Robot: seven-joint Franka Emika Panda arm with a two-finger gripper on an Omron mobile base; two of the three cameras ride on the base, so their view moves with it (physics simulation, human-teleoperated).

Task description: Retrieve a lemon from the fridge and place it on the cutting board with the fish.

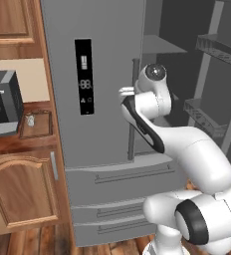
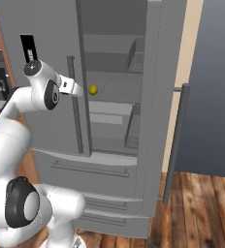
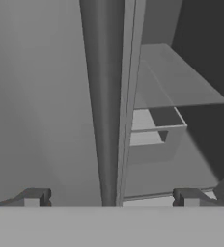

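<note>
Gripper (image 3: 111, 198): jaws fully spread, holding nothing, straddling closed left door's vertical bar handle (image 3: 106, 120) | fridge (image 2: 119, 121): right door swung wide, interior unobstructed | lemon (image 2: 92, 89): on middle shelf, just beyond handle edge

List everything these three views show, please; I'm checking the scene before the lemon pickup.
fridge: one, grey, right door swung open, left door shut
lemon: one, yellow, on a fridge shelf
cutting board: one, brown, on the counter left of the fridge
fish: one, pale, on the board
coffee machine: one, black and grey, beside the board
cabinets: brown wood, above and below the counter
gripper: one, open, by the shut door's handle
</note>
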